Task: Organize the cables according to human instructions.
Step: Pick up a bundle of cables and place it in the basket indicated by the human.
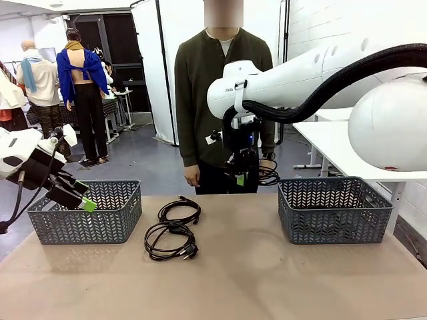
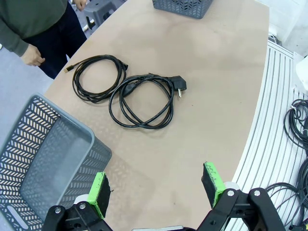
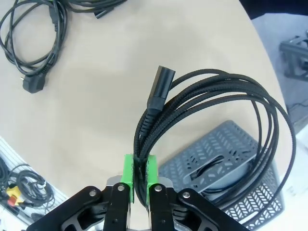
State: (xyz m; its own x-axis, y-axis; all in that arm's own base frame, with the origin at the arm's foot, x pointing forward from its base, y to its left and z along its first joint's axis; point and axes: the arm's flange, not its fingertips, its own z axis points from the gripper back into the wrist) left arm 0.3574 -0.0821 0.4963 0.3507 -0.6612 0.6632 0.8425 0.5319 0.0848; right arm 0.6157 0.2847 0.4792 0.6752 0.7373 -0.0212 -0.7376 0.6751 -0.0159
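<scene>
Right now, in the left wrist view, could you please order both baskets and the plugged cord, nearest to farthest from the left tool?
1. Near basket, beside the left tool, picture's left.
2. Plugged cord, mid-table ahead.
3. Far basket, top edge.

Four black cables [image 3: 161,81], two grey baskets [image 1: 85,220], two robot hands [image 2: 156,185], one person [image 1: 223,80].

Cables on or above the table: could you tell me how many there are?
3: the far cable and near cable lie on the table; a third coil hangs in the shut right tool. Another may lie in the basket below.
</scene>
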